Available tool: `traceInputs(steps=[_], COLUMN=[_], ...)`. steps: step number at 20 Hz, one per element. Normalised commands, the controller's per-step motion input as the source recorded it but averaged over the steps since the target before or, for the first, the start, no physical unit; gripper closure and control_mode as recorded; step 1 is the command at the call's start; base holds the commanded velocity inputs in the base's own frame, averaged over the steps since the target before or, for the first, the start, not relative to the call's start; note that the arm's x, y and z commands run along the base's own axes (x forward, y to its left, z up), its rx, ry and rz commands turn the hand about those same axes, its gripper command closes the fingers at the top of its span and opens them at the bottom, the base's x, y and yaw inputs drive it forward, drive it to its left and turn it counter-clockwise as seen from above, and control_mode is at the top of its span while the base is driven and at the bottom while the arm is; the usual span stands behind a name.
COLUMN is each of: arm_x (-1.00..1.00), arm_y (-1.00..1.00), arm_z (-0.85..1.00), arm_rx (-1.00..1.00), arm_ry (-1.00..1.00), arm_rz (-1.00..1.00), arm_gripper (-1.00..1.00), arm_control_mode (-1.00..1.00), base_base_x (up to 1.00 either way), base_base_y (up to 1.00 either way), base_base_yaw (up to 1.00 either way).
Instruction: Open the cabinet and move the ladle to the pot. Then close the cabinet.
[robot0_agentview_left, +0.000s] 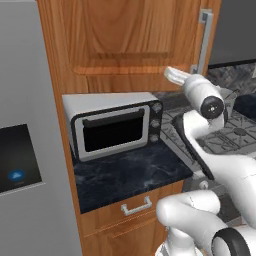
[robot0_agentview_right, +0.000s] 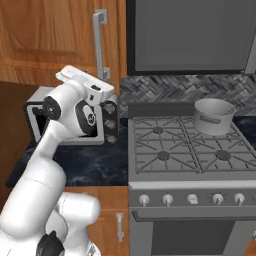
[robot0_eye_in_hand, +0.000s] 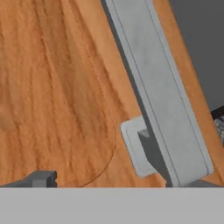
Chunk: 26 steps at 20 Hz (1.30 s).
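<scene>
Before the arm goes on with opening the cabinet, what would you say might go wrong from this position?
1. The open hand sits near the lower end of the handle, with the bar off to one side rather than centred; closing now might miss it or slip off the end.
2. The toaster oven stands right under the cabinet, so the arm may bump it while pulling the door.

A dark marbled stone bench (robot0_agentview_left: 131, 176) carries a silver toaster oven (robot0_agentview_left: 114, 125), which stands at its back against the wooden wall. Right of the bench, the stove (robot0_agentview_right: 185, 150) bears a short grey metal pot (robot0_agentview_right: 214, 116) on its rear right burner, upright, well apart from the oven.
</scene>
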Motion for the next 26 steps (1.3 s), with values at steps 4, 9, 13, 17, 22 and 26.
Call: traceInputs(steps=[4,9,13,17,22,26], arm_x=[1.0,0.79,0.5,0.42,0.47,0.42], arm_y=[0.0,0.0,0.0,0.0,0.0,0.0], arm_z=[0.35,0.31,0.31,0.25,0.19,0.11], arm_rx=[0.15,0.14,0.11,0.1,0.11,0.11], arm_ry=[0.19,0.23,0.22,0.24,0.26,0.27], arm_rz=[0.07,0.03,0.02,0.02,0.02,0.02], arm_gripper=[-1.0,-1.0,-1.0,-1.0,-1.0,-1.0], arm_control_mode=[-1.0,-1.0,-1.0,-1.0,-1.0,-1.0], base_base_x=[0.0,0.0,0.0,0.0,0.0,0.0], base_base_y=[0.0,0.0,0.0,0.0,0.0,0.0], base_base_yaw=[0.0,0.0,0.0,0.0,0.0,0.0])
